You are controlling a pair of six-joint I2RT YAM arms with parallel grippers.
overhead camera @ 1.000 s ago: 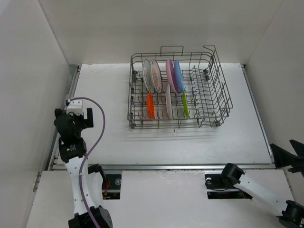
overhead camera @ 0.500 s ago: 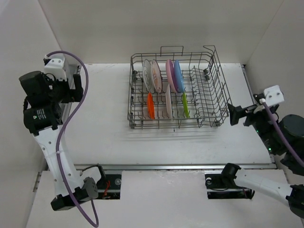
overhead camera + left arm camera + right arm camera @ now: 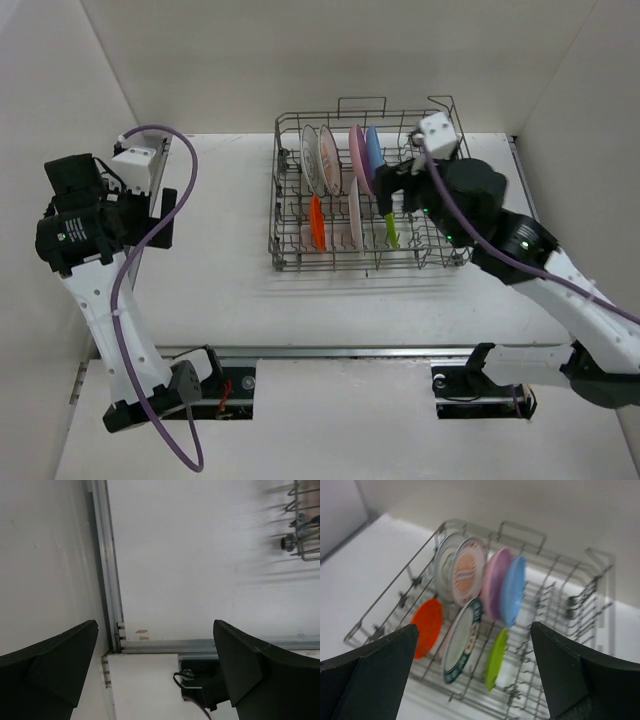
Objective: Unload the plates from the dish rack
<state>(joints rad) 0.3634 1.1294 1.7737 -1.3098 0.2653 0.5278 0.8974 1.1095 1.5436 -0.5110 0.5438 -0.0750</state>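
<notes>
The grey wire dish rack (image 3: 330, 266) stands at the table's back middle with several plates upright in it. In the right wrist view I see two white patterned plates (image 3: 467, 575), a pink one (image 3: 492, 582), a blue one (image 3: 514, 587), an orange one (image 3: 427, 627), a teal-rimmed one (image 3: 462, 640) and a lime green one (image 3: 496, 657). My right gripper (image 3: 474, 626) is open and empty, raised above the rack's right half (image 3: 395, 188). My left gripper (image 3: 155, 622) is open and empty, raised at the table's left edge (image 3: 165, 215), far from the rack.
White walls close the table on the left, back and right. A metal rail (image 3: 112, 605) runs along the left edge and the front edge. The rack's corner with a small wheel (image 3: 288, 542) shows in the left wrist view.
My right arm has risen from the near right corner and swung left over the rack. My left arm has lifted at the left edge and then shifted a little.
</notes>
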